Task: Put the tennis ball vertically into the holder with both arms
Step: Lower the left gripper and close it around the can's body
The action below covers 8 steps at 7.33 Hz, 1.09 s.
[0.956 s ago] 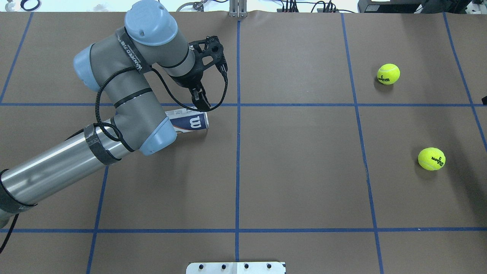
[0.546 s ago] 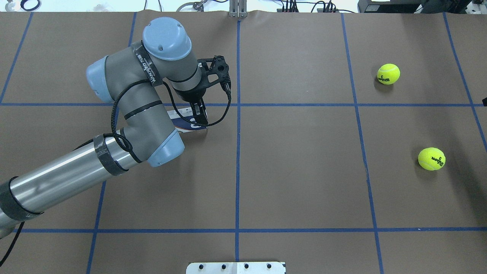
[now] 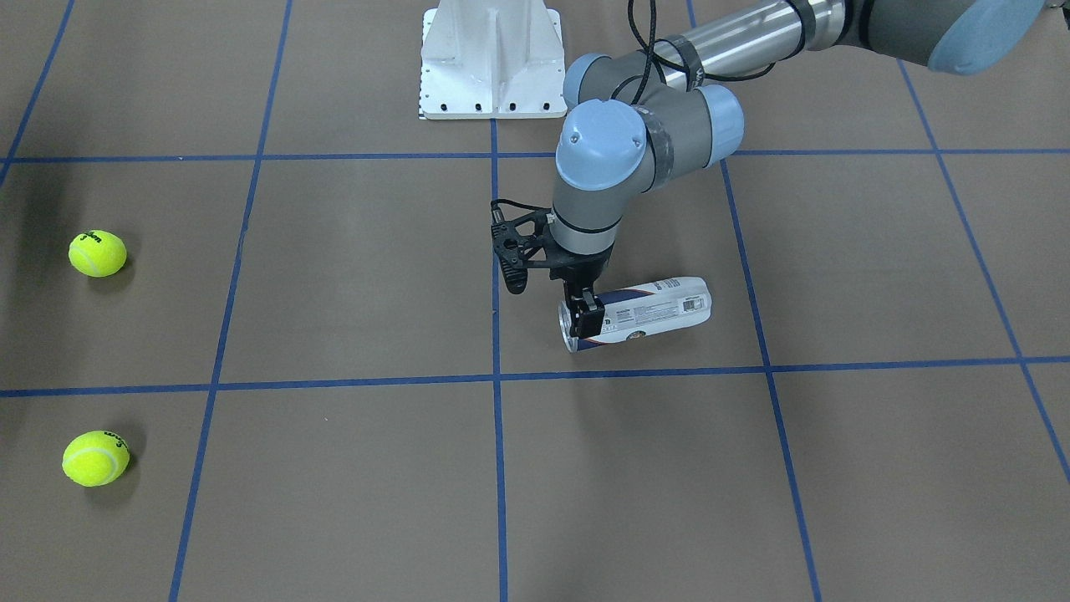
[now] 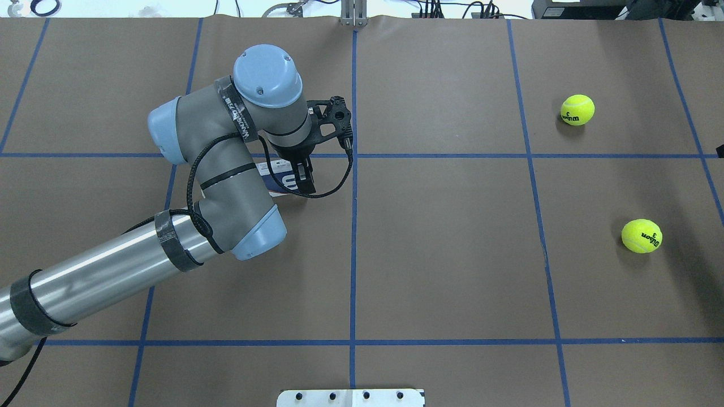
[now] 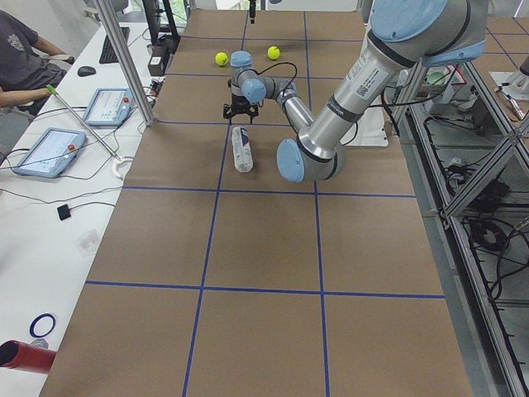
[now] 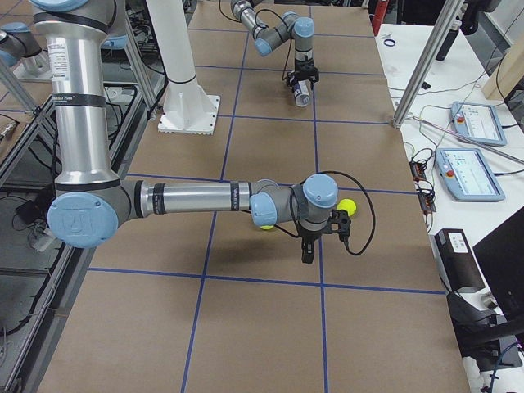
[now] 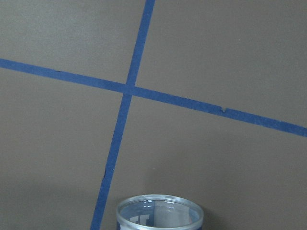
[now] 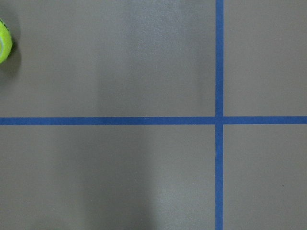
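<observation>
The holder lies on its side left of the table's centre, open end toward the middle. It also shows in the overhead view. My left gripper points down over that open end, fingers either side of it, seemingly open. The left wrist view shows only the tube's clear rim. Two yellow tennis balls lie on the table's right side. My right gripper hangs near those balls. It shows in the exterior right view and at the top edge of the left view, but I cannot tell its state.
The white bolted pedestal base stands at the robot's edge of the table. Blue tape lines grid the brown table. An operator sits by tablets past the table's far side. A ball's edge shows in the right wrist view.
My left arm has moved right and down, bringing the gripper from just beyond the tube onto its open end. The balls have not moved.
</observation>
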Each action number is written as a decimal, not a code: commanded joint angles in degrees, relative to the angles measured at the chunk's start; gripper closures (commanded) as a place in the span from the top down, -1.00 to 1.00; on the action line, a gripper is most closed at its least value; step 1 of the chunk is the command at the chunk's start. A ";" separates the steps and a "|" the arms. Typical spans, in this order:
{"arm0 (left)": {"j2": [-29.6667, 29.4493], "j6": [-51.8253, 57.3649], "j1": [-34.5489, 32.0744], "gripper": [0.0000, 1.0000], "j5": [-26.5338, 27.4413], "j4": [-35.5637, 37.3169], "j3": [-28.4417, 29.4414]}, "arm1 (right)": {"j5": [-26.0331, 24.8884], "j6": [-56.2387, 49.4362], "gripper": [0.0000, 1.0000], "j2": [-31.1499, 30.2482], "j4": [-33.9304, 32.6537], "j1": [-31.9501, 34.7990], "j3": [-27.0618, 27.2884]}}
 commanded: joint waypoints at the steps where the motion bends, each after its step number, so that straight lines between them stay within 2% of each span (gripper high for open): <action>1: -0.14 1.75 0.09 0.99 1.10 -0.15 0.41 | 0.20 -0.17 1.00 -0.10 0.04 0.17 0.39; 6: -0.23 1.67 0.96 0.99 1.10 -0.41 2.60 | 0.28 -0.09 1.00 -0.45 -0.04 0.26 1.80; 8: -0.31 1.58 1.23 0.99 1.10 -3.30 4.53 | 0.29 -0.09 1.00 -0.28 -0.13 0.18 1.01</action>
